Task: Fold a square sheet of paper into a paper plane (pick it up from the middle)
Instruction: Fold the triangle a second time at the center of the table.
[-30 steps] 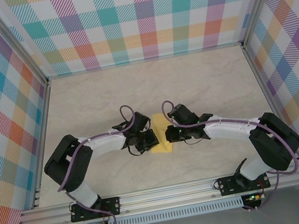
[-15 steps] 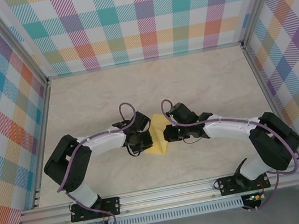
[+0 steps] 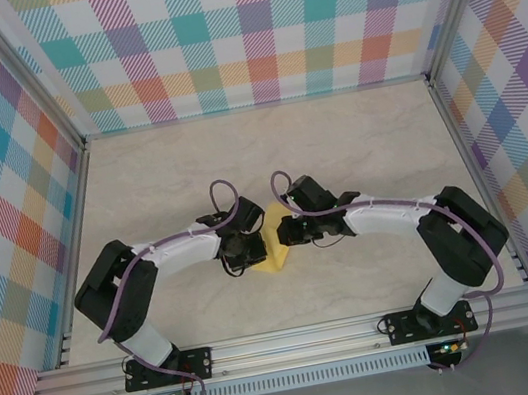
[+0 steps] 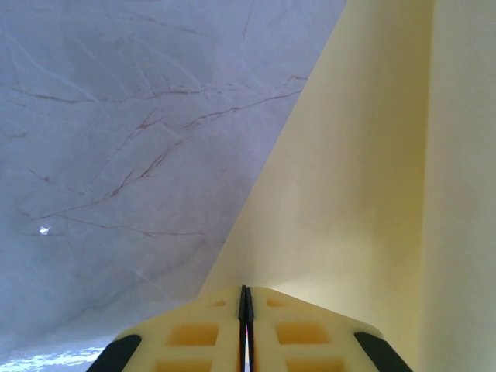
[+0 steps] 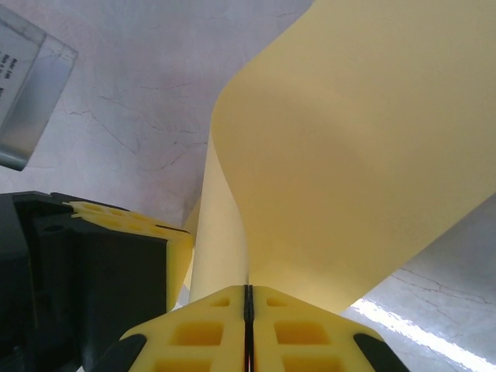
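Two arms reach in from the near aluminium rail [image 3: 298, 339], the left arm [image 3: 167, 254] and right arm [image 3: 399, 215] with elbows out and wrists nearly meeting. The left jaws and right jaws each clench the thin yellow square sheet of paper [image 3: 271, 252], bowed between them over the pale marble tabletop [image 3: 266, 146]. Bare surface lies open beyond, up to the plaid walls [image 3: 256, 26].
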`<state>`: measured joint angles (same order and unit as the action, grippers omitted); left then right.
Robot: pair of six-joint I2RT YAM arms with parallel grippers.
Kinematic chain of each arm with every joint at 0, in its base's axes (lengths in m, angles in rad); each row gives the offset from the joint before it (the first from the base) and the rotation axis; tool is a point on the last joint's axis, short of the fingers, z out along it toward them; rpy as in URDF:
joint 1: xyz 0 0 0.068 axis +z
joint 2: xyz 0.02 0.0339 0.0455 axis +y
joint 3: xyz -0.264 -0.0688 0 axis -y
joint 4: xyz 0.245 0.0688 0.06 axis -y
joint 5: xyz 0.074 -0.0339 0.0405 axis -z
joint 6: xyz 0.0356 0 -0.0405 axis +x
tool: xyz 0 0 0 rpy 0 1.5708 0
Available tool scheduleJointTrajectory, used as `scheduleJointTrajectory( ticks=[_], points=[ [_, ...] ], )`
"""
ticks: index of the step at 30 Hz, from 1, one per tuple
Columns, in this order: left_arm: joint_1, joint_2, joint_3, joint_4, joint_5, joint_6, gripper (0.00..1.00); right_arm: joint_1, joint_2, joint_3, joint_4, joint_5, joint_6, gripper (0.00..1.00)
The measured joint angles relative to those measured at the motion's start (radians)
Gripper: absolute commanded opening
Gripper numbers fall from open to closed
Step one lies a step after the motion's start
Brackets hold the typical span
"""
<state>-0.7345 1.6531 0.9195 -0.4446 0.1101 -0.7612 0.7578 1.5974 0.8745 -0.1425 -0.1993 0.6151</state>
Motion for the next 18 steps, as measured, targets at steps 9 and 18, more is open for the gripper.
scheduleJointTrajectory(
  ticks=[9,18],
  points=[
    [0.0,-0.038,-0.001,0.01,0.009,0.0,0.12,0.0,0.02,0.003,-0.055,0.006,-0.031,0.09],
    [0.0,-0.032,-0.008,0.045,0.048,0.0,0.12,0.0,0.074,0.059,-0.114,0.042,-0.056,0.1]
  ],
)
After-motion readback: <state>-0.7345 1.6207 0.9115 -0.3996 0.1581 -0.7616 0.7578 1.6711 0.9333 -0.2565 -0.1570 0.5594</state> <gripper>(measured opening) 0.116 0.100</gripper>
